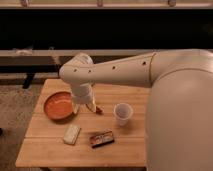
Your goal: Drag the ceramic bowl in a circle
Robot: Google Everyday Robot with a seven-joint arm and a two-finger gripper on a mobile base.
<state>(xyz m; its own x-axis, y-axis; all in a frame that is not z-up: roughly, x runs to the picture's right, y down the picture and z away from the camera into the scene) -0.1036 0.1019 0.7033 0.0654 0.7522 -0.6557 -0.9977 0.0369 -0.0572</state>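
The robot's white arm (pixel 130 72) takes up the most room. It swells into a broad shell on the right and reaches left across the back of the scene to a rounded joint above the wooden tabletop (pixel 127 147). The tabletop is a slatted light-wood surface standing on speckled carpet (pixel 15 110), with a dark rail running behind it. On its left part, towards the far edge, sits the ceramic bowl (pixel 59 105), shallow, round and orange-red with a darker rim, resting flat on the wood. The tool (pixel 84 109) hangs from the joint and points down at the bowl's right rim, at or just beside that edge. It is partly open, and it does not have hold of the rim. To the right of the tool, apart from the bowl, a translucent whitish cup (pixel 123 112) stands upright. Nearer the front edge lie a pale flat packet (pixel 71 134) and, just right of it, a dark snack bar wrapper (pixel 102 139). A small reddish item (pixel 98 109) shows just beside the tool.
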